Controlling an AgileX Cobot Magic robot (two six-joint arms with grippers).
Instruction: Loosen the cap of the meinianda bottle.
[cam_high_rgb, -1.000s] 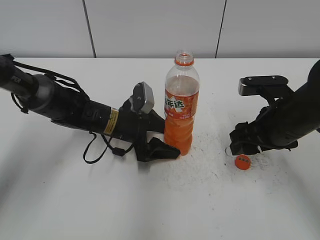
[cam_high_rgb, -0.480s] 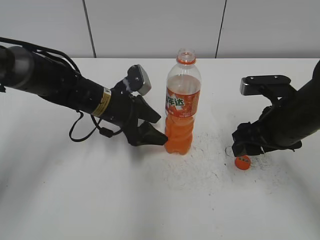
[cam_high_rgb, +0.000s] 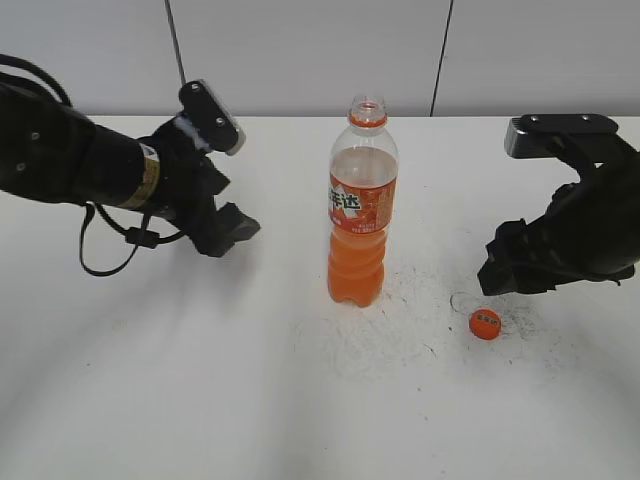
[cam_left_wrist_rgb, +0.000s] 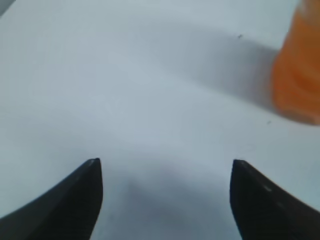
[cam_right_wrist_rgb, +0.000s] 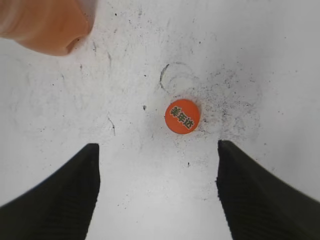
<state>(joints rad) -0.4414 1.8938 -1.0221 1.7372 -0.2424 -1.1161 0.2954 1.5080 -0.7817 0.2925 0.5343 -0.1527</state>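
Observation:
The meinianda bottle stands upright mid-table with orange drink inside and its neck bare. Its orange cap lies on the table to the right, top side up. My left gripper hangs open and empty well left of the bottle; the left wrist view shows its fingertips wide apart over bare table, the bottle a blurred orange shape at the right edge. My right gripper hovers open well above the cap, whose disc lies ahead of the fingertips, touching neither.
The white table is scuffed with dark specks around the bottle's foot and the cap. A grey panelled wall closes the back. The bottle's base shows at the top left of the right wrist view.
My left arm has drawn back to the left and upward, away from the bottle's base. My right gripper has lifted slightly off the cap. Bottle and cap have stayed put.

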